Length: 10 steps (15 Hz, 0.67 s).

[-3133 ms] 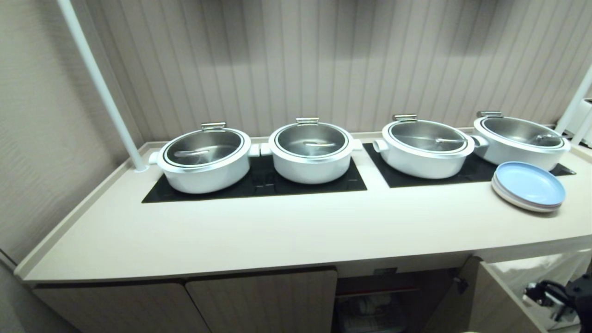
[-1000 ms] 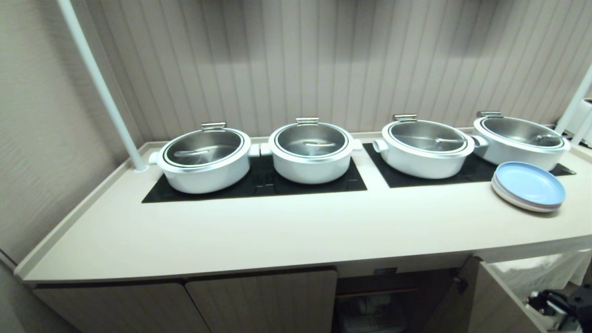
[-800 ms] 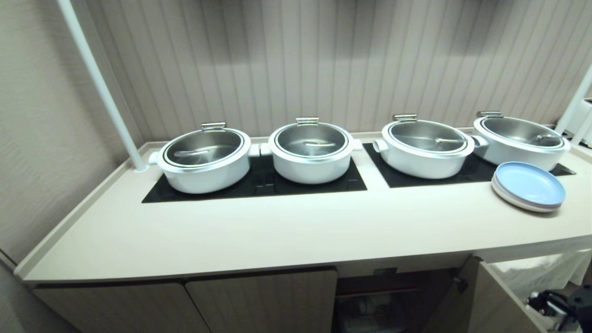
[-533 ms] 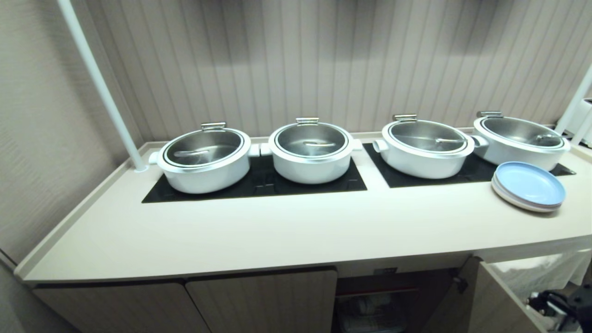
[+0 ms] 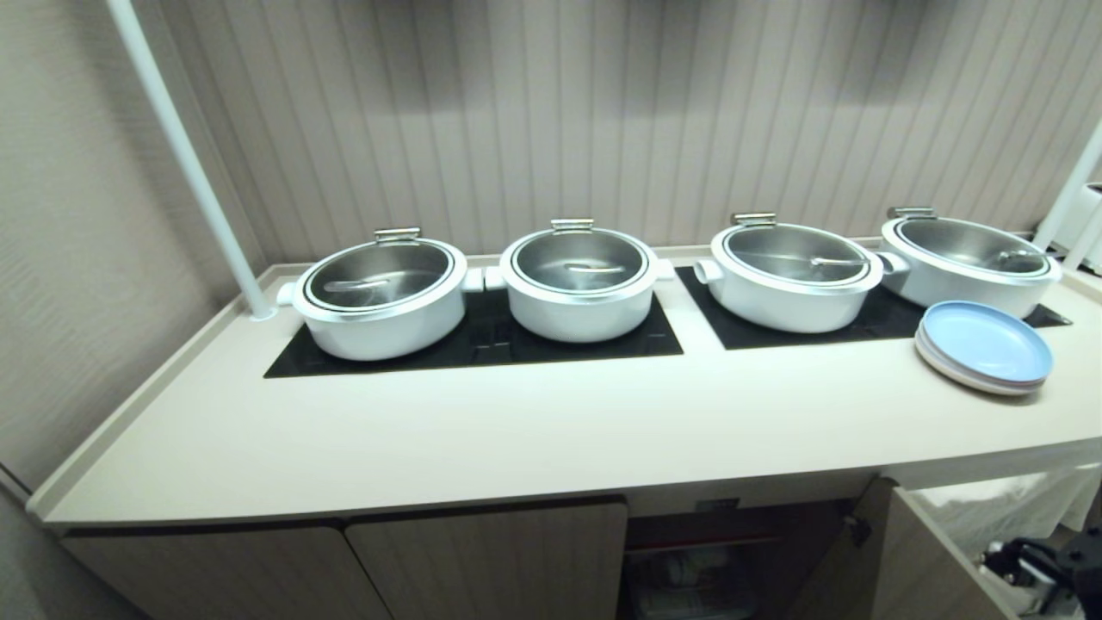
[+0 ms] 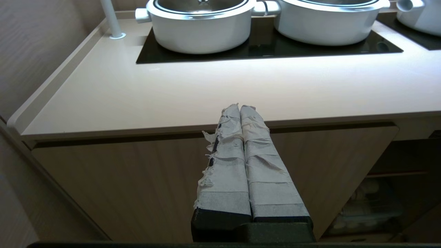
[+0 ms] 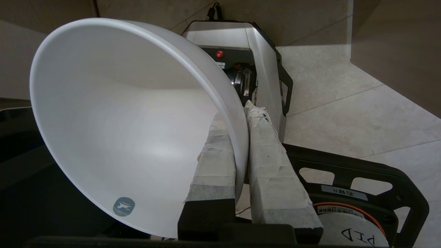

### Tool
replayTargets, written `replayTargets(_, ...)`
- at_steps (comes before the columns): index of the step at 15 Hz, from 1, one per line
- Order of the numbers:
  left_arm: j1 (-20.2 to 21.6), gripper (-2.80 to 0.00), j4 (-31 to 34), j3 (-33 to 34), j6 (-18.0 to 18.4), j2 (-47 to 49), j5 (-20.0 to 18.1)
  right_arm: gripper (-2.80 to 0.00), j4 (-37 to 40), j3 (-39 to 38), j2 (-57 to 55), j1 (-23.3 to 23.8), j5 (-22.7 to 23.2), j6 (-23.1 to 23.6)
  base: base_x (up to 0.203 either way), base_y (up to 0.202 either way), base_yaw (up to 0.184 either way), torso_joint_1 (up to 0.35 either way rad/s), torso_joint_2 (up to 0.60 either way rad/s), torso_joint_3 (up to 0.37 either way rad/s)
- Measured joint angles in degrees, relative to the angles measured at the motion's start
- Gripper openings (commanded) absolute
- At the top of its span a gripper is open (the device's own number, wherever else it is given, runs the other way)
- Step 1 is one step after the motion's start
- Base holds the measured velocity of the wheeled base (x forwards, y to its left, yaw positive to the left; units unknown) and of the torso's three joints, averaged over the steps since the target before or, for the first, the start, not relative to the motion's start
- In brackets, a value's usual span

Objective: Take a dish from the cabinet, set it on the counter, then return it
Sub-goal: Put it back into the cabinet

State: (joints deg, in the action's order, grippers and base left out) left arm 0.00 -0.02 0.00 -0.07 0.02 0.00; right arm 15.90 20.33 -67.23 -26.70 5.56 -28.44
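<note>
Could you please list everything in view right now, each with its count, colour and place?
pots: four, white with glass lids, in a row on the cooktop panels.
cooktop panels: two, black glass, inset in the counter.
plates: one stack, pale blue on top, at the counter's right end.
counter: one, cream-beige, across the scene.
cabinet: one, beige, door swung open, below the counter.
pole: one, white, at the counter's back left corner.
dish: one, white, pinched by its rim.
left gripper: one, taped fingers, shut, before the counter's edge.
right gripper: one, taped fingers, clamping the dish's wall.
</note>
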Motion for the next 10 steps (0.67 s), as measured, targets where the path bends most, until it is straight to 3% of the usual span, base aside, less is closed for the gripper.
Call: replayTargets(10, 0.00, -2.80, -0.02, 0.00, 0.00, 0.00, 0.00, -2.80, 0.06, -0.20, 0.00, 0.00, -1.12, -0.22, 0.000, 0.000, 0.000, 0.000, 0.00, 0.000)
